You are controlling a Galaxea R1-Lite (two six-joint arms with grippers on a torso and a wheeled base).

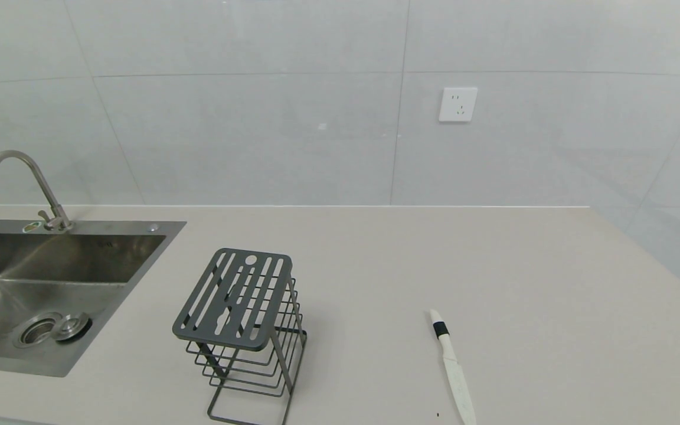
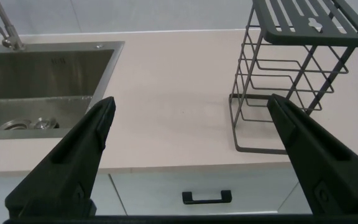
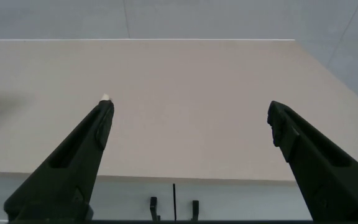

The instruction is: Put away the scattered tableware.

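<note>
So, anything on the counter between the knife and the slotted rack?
Nothing visible: bare counter separates the knife from the rack, and the sink sits on the rack's other side.

White knife (image 1: 452,366) with a black band; dark grey slotted rack (image 1: 239,307); beige countertop (image 1: 493,265); silver sink (image 1: 68,251); pale grey tiled wall (image 1: 257,136)

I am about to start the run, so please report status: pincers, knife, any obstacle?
Left pincer open, right pincer open. White black-banded knife flat on beige counter, right of dark grey metal rack. Nothing blocks it.
</note>
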